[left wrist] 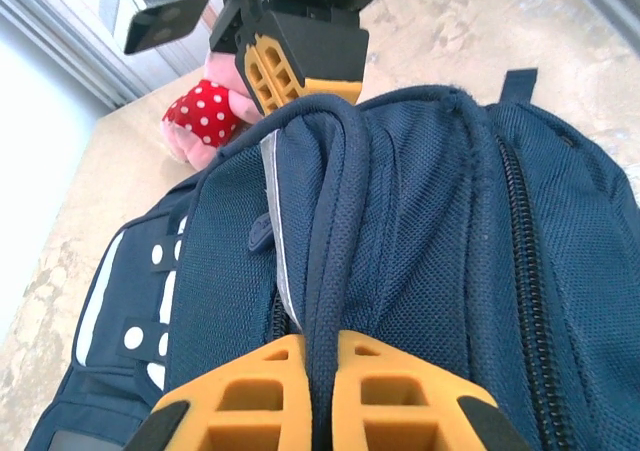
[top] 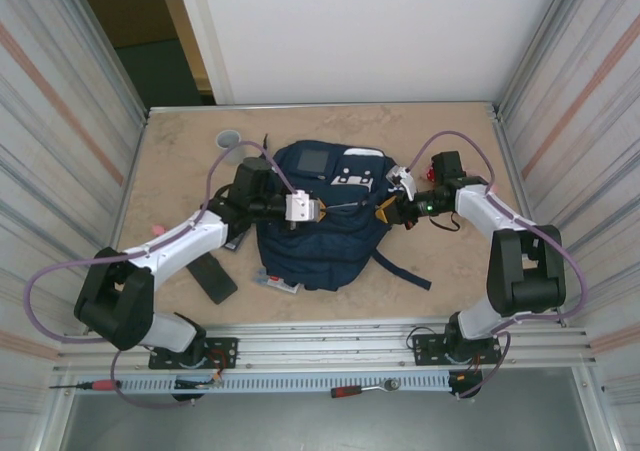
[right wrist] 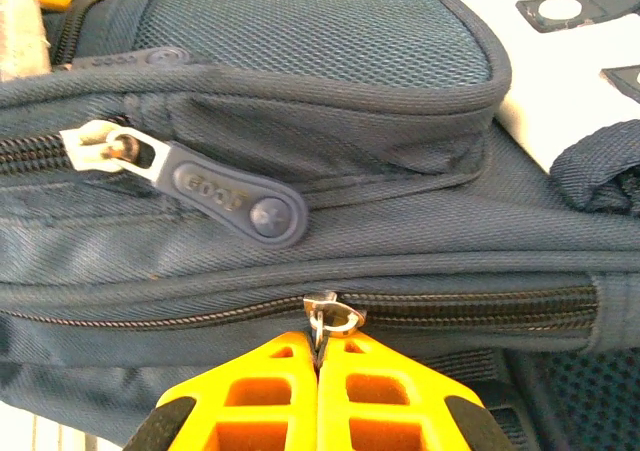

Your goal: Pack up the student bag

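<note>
Zip work, by the look of it. The bag (top: 310, 246) lies flat in the middle of the table (top: 170, 176), between the two arms, and both pairs of jaws are on it. The right jaws are pressed together on the small metal pull (right wrist: 330, 316) of the lower zip, pinching it right at the slider. A rubber tab (right wrist: 225, 193) on the zip above lies free. The left jaws are clamped on a raised fabric ridge (left wrist: 335, 221) of the bag, seemingly to brace it. I'd judge a compartment is being opened or closed — which, I cannot tell. Next the right arm must draw the pull straight along the teeth while the left holds the cloth taut, so the bag does not drag.
</note>
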You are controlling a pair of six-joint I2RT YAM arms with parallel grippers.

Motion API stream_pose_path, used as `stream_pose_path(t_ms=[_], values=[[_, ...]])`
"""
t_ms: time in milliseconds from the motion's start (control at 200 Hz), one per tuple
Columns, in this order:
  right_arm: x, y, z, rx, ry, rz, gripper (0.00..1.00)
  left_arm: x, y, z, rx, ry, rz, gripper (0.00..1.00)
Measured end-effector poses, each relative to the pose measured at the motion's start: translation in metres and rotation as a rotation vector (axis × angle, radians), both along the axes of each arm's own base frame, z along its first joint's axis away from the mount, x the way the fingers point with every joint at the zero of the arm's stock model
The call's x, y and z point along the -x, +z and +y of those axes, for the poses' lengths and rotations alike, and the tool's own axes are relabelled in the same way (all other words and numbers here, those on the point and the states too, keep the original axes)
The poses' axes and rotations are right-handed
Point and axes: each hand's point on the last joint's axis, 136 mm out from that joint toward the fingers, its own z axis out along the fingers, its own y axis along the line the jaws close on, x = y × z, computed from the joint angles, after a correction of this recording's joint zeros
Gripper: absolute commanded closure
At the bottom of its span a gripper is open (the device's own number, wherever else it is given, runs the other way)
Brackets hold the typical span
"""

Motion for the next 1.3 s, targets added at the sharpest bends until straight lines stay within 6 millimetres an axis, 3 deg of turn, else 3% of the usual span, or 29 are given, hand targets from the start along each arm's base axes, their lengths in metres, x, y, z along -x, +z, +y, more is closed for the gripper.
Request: stream_pose_path(t_ms=[225, 431, 782, 892, 992, 1298], values=[[0.016, 0.025, 0.000, 0.002, -0.002, -0.027, 1.00, -0.011, -0.001, -0.006, -0.032, 0.103, -0.035, 1.00], [0.043, 0.038, 0.020, -0.008, 0.051, -0.006, 1.00, -0.025, 0.001, -0.004, -0.024, 0.201, -0.023, 1.00], [0.061, 0.030, 0.037, -0.029, -0.075, 0.129, 0.97, -0.021, -0.007, -0.013, -0.021, 0.241, 0.052, 1.00], [0.061, 0.024, 0.042, -0.040, -0.122, 0.176, 0.90, -0.018, -0.008, -0.018, -0.017, 0.243, 0.061, 1.00], [0.056, 0.023, 0.041, -0.038, -0.169, 0.199, 1.00, -0.019, -0.007, -0.020, -0.009, 0.256, 0.066, 1.00], [0.053, 0.033, 0.041, -0.042, -0.247, 0.207, 1.00, -0.031, -0.014, -0.032, 0.004, 0.402, 0.071, 1.00]])
